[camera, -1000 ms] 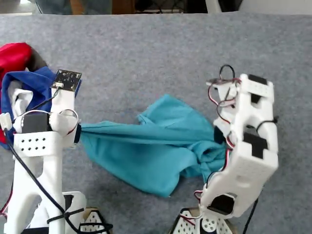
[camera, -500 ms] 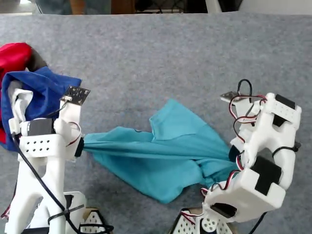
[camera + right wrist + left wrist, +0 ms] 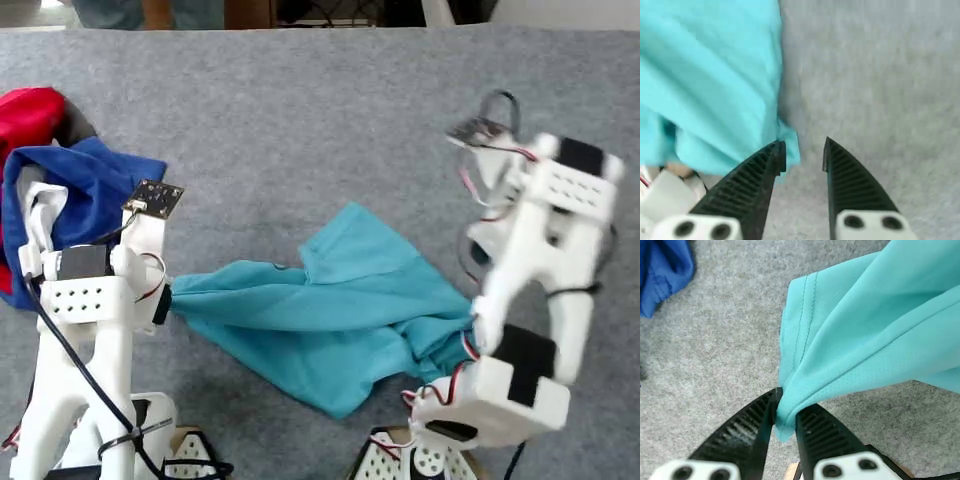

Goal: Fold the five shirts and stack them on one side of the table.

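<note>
A teal shirt [image 3: 330, 320] lies crumpled and stretched sideways across the near middle of the grey table [image 3: 300, 120]. My left gripper [image 3: 786, 407] is shut on the teal shirt's [image 3: 865, 325] left end, the cloth bunched between its black fingers [image 3: 752, 422]; in the high view this gripper [image 3: 166, 300] sits low at the shirt's left tip. My right gripper [image 3: 803, 145] stands open just off the right edge of the teal shirt [image 3: 710, 75], with bare table between its fingers [image 3: 845, 175] and cloth below and beside one.
A heap of other shirts lies at the far left: a blue one [image 3: 75, 190] on top and a red one [image 3: 30, 115] behind it. The blue shirt [image 3: 662, 270] is close behind my left gripper. The table's far half and right side are bare except for the heap and the teal shirt's far tip.
The right arm swung rightward, drawing the teal shirt out longer, then its wrist rose and tipped toward the far side. The left arm shifted slightly nearer, still holding its end.
</note>
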